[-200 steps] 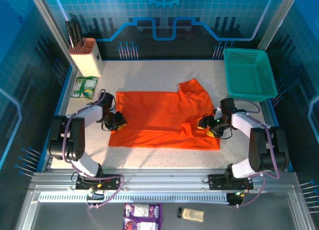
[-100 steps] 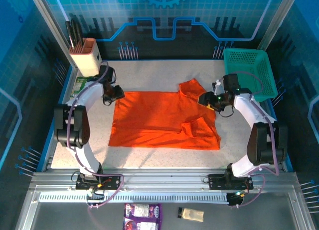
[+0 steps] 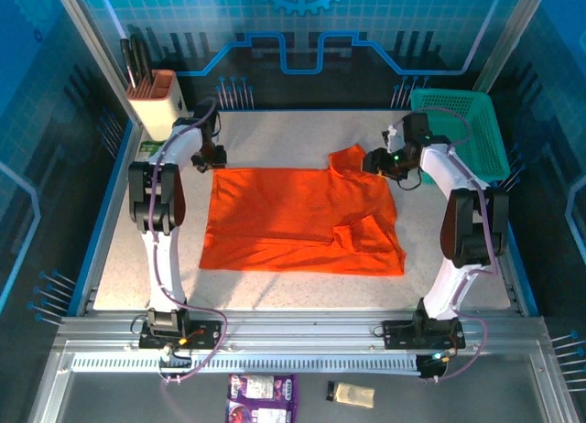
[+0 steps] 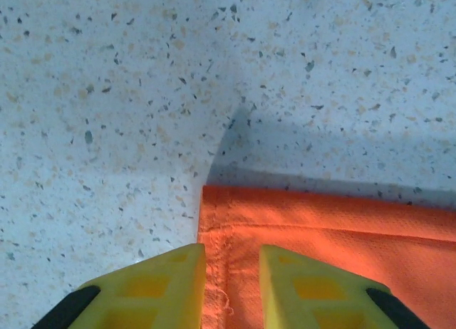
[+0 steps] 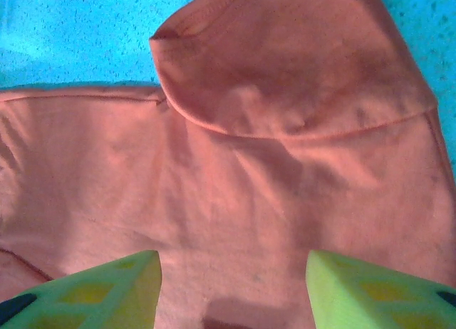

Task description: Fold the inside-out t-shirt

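Now reaches both arms to the far edge of the plain bright orange cloth t-shirt, up from its near side a second ago. Keeps that shirt spread flat mid-table. Holds the left claw narrowly parted astride the far-left hem corner, gripping nothing. Hangs the right claw wide open over the far-right sleeve. Looks like set-up for a first fold. Calls next for pinching both far corners, then drawing them near.

Right tool fingers wide apart over orange t-shirt; sleeve folded over.
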Controlling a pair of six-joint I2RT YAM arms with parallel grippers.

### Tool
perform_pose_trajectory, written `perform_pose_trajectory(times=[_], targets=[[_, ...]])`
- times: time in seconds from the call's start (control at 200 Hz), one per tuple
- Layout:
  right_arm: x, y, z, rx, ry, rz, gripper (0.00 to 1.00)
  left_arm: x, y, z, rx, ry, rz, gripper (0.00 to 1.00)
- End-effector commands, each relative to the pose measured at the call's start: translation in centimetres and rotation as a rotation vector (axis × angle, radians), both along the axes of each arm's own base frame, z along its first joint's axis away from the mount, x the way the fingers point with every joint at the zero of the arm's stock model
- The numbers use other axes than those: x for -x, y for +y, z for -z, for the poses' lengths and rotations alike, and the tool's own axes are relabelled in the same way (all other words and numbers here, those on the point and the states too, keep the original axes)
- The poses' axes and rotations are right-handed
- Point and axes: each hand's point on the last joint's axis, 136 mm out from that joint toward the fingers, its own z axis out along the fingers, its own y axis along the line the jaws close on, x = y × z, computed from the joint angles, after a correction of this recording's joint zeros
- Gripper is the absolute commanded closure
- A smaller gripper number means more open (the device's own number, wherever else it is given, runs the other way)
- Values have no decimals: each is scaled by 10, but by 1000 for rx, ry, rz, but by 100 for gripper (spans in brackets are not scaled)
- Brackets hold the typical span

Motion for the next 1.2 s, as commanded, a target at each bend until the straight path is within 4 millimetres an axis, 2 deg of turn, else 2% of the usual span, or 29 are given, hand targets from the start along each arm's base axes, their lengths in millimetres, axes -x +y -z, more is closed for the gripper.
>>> perform_pose_trajectory(times=[0.0, 0.39, 0.635, 0.85, 0.881, 0.896, 0.926, 1.046, 1.196], targets=[[-10, -3, 0, 5, 8, -10, 43, 8, 8, 6, -41, 80, 40, 73], [-44, -3, 5, 23, -14, -36, 44, 10, 8, 35, -36, 149, 51, 71], [-66, -13, 32, 127, 1, -84, 45, 9, 7, 36, -30, 157, 55, 71], [-90, -24, 57, 290, 13, -141, 48, 5, 0, 28, 10, 130, 54, 70], [-95, -25, 54, 311, -2, -147, 49, 6, 0, 29, 14, 133, 53, 70], [-96, -26, 65, 321, 16, -152, 49, 6, -1, 29, 16, 134, 53, 70], [-100, -26, 69, 339, 17, -160, 49, 7, -1, 30, 17, 137, 52, 70], [-116, -21, 80, 391, 6, -203, 51, 10, -1, 34, 18, 150, 52, 70], [-136, -3, 89, 409, -38, -269, 52, 13, -1, 36, 20, 155, 52, 70]])
